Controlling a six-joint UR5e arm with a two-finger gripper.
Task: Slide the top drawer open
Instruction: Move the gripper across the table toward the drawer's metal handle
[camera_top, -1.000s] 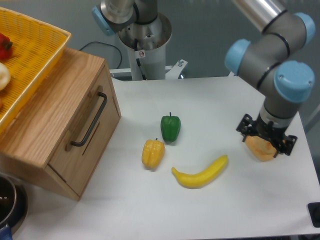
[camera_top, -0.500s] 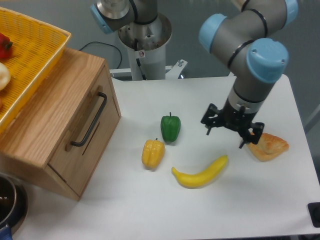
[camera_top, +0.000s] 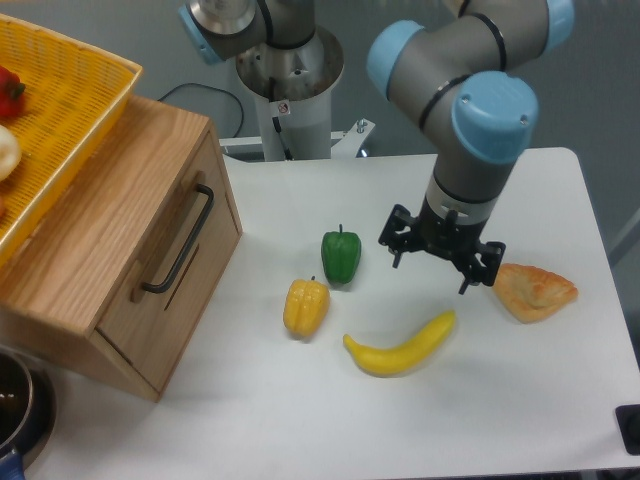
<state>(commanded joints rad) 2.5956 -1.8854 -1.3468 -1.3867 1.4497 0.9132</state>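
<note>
The top drawer (camera_top: 165, 275) is a light oak front panel in the wooden cabinet at the left; it looks pushed in. Its long thin black bar handle (camera_top: 180, 242) runs slantwise down the panel. My gripper (camera_top: 437, 262) hangs above the table's middle right, well to the right of the drawer. Its fingers (camera_top: 396, 252) are spread apart and hold nothing. It hovers between the green pepper and the pastry, above the banana's right end.
A green pepper (camera_top: 341, 256), a yellow pepper (camera_top: 305, 308), a banana (camera_top: 400, 347) and a pastry (camera_top: 534, 290) lie on the white table. A yellow woven basket (camera_top: 60, 110) with produce sits on the cabinet top. A dark pot (camera_top: 15, 405) shows at bottom left.
My gripper has let go of the pastry at the right and moved left across the table towards the middle. The drawer has not moved.
</note>
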